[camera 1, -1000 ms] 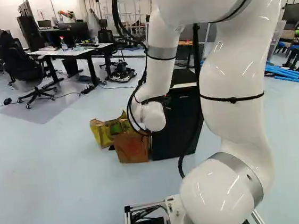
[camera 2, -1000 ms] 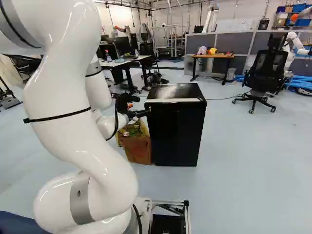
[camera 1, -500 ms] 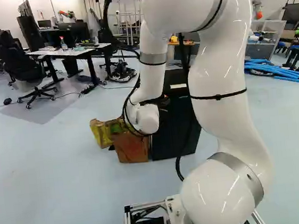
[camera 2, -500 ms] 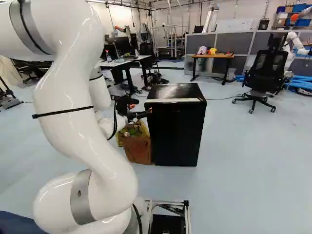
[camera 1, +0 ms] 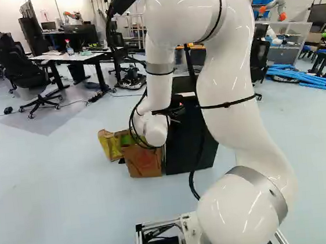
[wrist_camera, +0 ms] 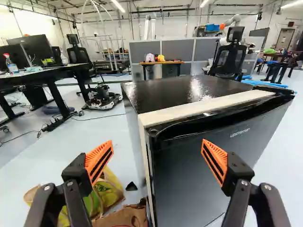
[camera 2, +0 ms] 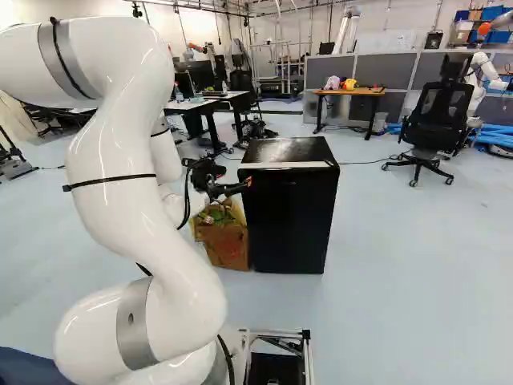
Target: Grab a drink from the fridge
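Note:
In the right base view my gripper (camera 2: 240, 185) is at the upper left edge of the black fridge (camera 2: 290, 216). The wrist view shows the gripper (wrist_camera: 156, 161) open, its orange pads wide apart with nothing held. Ahead of it is the fridge (wrist_camera: 199, 175), its door closed; the door's left edge lies between the two fingers' lines. Whether a finger touches the door I cannot tell. No drink shows. In the left base view the arm partly hides the fridge (camera 1: 192, 145).
A brown paper bag (camera 2: 226, 245) and a yellow-green bag (camera 1: 110, 144) stand beside the fridge. Beyond are a desk (camera 1: 80, 56), an office chair (camera 2: 433, 116), a wooden table (camera 2: 349, 92) and blue tubes (camera 1: 298, 77). Another robot (camera 2: 483, 74) stands at the far right.
The arm's upper links and elbow have swung left against the lowest joint in the left base view, and the wrist has shifted slightly left there. Fridge and bags have not moved.

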